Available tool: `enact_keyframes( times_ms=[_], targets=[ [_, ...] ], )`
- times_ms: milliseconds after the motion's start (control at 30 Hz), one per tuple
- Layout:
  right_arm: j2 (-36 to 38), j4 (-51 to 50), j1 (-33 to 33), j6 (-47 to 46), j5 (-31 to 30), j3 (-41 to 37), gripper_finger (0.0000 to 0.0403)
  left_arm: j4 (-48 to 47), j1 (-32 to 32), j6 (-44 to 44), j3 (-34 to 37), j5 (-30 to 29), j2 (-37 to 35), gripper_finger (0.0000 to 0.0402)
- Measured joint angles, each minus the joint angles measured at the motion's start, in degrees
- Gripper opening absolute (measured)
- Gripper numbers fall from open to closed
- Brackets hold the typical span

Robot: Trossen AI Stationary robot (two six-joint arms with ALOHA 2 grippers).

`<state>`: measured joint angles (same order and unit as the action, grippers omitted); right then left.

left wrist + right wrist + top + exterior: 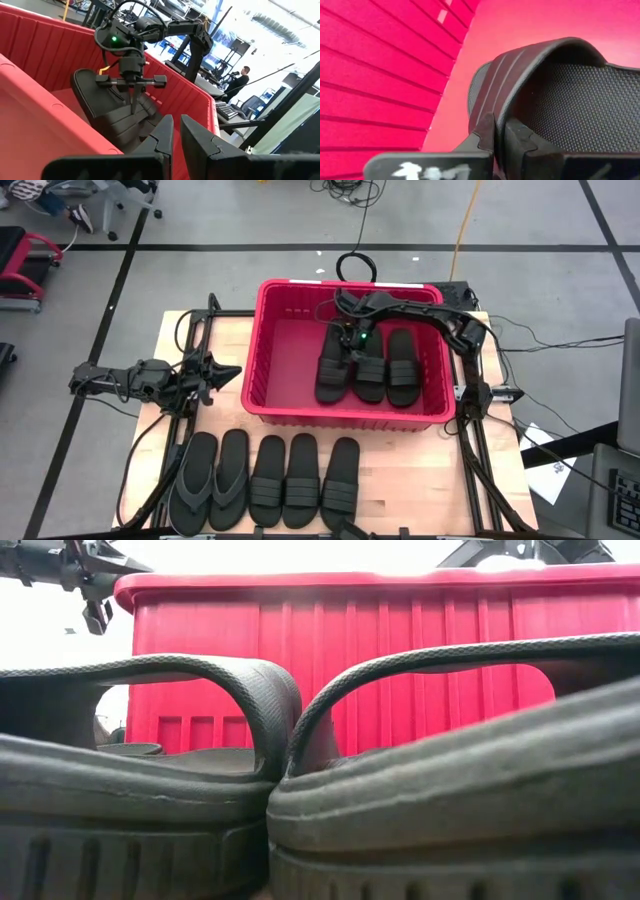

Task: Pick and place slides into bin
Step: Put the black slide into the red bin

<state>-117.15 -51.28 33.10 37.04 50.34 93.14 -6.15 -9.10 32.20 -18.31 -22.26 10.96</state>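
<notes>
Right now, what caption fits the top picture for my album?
Three sandals in the red bin, five more waiting on the table.

- No readable text, brand, number or sign anywhere in the four views.
- White smudged marks on the dark bar of the right gripper (500, 137) in the right wrist view: too blurred to read, cannot tell whether letters or scuffs.
- Papers (556, 470) lying on the floor off the table's right edge in the high view: print too small to read.
- Red bin (268, 340) walls, ribbed bands of the slides (285, 480) and the table (400, 490) top: bare of any legible label.
</notes>
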Motion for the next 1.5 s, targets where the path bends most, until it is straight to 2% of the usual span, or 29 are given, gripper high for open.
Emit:
enact_keyframes(
  times_ms=[200, 400, 533, 900, 1033, 1233, 1367, 1500],
  targets=[
    [0.0, 0.7, 0.0, 1.6, -0.8, 0.0, 0.0004, 0.0, 0.0, 0.0, 0.0, -0.4, 0.0, 0.0031],
    [0.0, 1.1, 0.0, 1.4, -5.8, 0.0, 0.0005, 0.0, 0.0, -0.3, 0.0, -0.4, 0.0, 0.0031],
    [0.0, 1.1, -0.2, 1.3, -11.4, 0.0, 0.0008, 0.0, 0.0, -0.4, 0.0, -0.4, 0.0, 0.0031],
    [0.0, 1.4, -0.2, 1.2, -16.0, 0.0, 0.0017, -0.1, 0.0, -1.0, 0.0, -0.4, 0.0, 0.0031],
    [0.0, 2.7, -0.2, -0.4, -16.1, 0.0, 0.0043, -0.1, 0.0, -1.0, 0.0, -0.4, 0.0, 0.0031],
    [0.6, 3.4, -0.3, -1.3, -17.0, 0.0, 0.0113, -0.1, 0.0, -1.0, 0.0, -0.4, 0.0, 0.0031],
    [1.8, 3.5, -0.8, -1.9, -20.6, 0.0, 0.0151, -0.1, 0.0, -1.7, 0.0, -0.4, 0.0, 0.0031],
    [3.5, 3.9, -1.3, -1.9, -22.4, 0.0, 0.0171, -0.1, 0.0, -2.0, 0.0, -0.4, 0.0, 0.0031]
  ],
)
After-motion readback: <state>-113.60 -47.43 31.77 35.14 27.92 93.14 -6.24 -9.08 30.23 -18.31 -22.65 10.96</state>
